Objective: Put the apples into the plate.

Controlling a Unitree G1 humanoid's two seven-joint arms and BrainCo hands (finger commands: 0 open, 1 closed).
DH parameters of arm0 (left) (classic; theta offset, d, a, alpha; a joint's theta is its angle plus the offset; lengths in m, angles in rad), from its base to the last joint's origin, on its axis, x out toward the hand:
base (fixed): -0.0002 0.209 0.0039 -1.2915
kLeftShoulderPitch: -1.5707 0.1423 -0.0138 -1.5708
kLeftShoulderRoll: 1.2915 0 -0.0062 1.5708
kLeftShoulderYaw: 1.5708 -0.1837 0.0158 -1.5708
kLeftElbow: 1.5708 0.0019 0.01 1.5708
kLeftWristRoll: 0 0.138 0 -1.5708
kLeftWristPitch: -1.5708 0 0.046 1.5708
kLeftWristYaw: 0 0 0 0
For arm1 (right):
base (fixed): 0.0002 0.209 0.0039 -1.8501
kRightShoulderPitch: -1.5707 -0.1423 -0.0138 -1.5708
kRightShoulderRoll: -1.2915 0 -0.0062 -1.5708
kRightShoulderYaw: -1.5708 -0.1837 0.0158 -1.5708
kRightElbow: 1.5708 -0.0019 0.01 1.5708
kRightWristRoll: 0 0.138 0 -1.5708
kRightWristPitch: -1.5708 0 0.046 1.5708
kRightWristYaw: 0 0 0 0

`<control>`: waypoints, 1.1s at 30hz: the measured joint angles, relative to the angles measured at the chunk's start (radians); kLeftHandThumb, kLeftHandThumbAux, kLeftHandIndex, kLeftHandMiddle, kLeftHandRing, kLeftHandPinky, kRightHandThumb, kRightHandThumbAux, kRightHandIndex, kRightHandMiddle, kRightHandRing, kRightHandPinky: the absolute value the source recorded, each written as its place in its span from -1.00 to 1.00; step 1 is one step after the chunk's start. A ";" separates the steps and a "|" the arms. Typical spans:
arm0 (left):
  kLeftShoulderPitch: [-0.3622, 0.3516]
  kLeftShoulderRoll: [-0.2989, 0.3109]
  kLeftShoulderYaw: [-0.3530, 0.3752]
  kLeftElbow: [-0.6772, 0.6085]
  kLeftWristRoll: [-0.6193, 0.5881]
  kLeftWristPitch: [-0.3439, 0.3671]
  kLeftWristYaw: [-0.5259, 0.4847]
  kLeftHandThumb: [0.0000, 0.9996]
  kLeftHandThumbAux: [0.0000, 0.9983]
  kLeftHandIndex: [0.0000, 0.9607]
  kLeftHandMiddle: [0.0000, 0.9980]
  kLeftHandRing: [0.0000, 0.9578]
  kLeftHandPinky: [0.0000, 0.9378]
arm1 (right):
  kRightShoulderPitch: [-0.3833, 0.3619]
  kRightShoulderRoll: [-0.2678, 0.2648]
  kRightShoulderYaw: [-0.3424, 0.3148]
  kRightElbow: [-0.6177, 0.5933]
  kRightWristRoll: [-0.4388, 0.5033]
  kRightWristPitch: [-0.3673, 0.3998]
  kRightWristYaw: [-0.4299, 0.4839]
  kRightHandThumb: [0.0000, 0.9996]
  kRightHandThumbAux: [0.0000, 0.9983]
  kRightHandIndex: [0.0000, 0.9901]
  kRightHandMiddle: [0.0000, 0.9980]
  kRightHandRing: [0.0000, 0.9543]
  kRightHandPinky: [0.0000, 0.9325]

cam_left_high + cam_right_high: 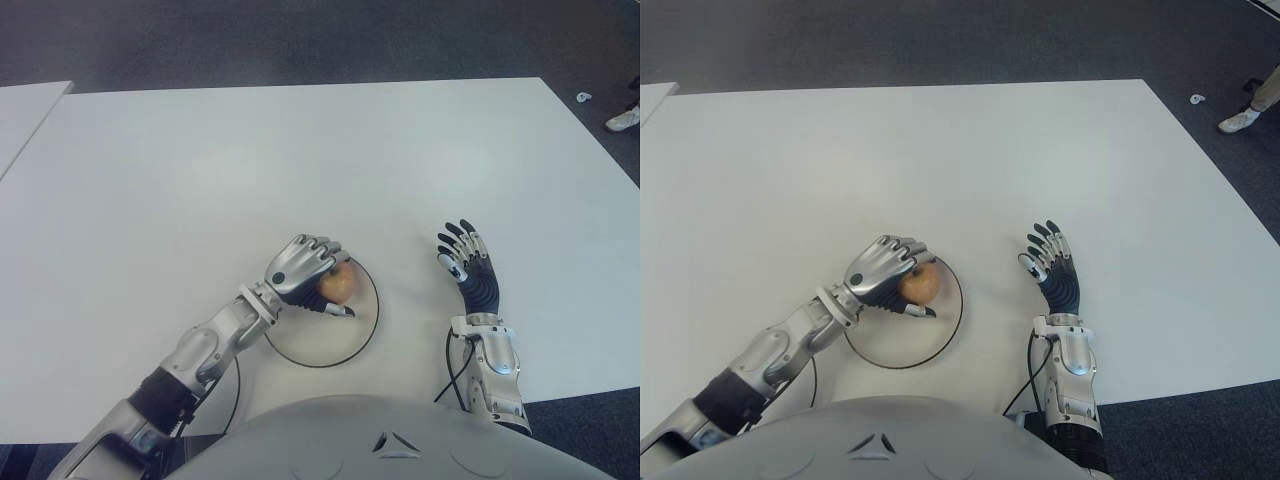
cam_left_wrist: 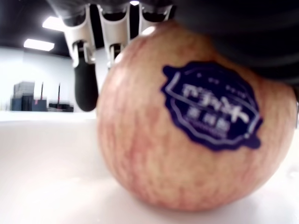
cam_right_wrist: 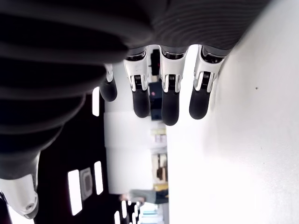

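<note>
A pale red apple [image 1: 340, 284] with a blue sticker [image 2: 210, 109] sits on the white, dark-rimmed plate [image 1: 330, 340] near the table's front edge. My left hand [image 1: 303, 268] is curled over the apple from the left, its fingers [image 2: 86, 84] wrapped around the fruit, whose underside touches the plate. To the right of the plate my right hand [image 1: 464, 258] shows with its fingers [image 3: 170, 100] spread and nothing in it.
The white table [image 1: 300, 160] stretches far back and to both sides. A second white table edge [image 1: 20, 110] shows at the far left. A person's shoe [image 1: 622, 118] is on the dark floor at the far right.
</note>
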 measured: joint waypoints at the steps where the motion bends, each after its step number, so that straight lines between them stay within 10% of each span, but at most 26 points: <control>1: 0.006 0.004 0.007 -0.010 -0.010 0.000 -0.019 -0.24 -0.28 -0.26 -0.15 -0.19 -0.27 | 0.002 0.000 0.000 -0.001 -0.001 0.000 -0.002 -0.42 0.17 -0.86 -0.66 -0.60 -0.52; 9: 0.035 0.012 0.041 -0.073 0.057 0.029 -0.036 -0.56 -0.49 -0.48 -0.53 -0.62 -0.63 | 0.001 -0.001 -0.001 0.002 -0.003 0.000 -0.008 -0.38 0.19 -0.85 -0.63 -0.58 -0.50; 33: -0.011 0.067 0.211 -0.163 0.001 -0.012 -0.044 -0.55 -0.52 -0.43 -0.50 -0.59 -0.54 | -0.021 -0.005 -0.003 0.022 0.002 0.000 0.003 -0.42 0.23 -0.86 -0.61 -0.54 -0.47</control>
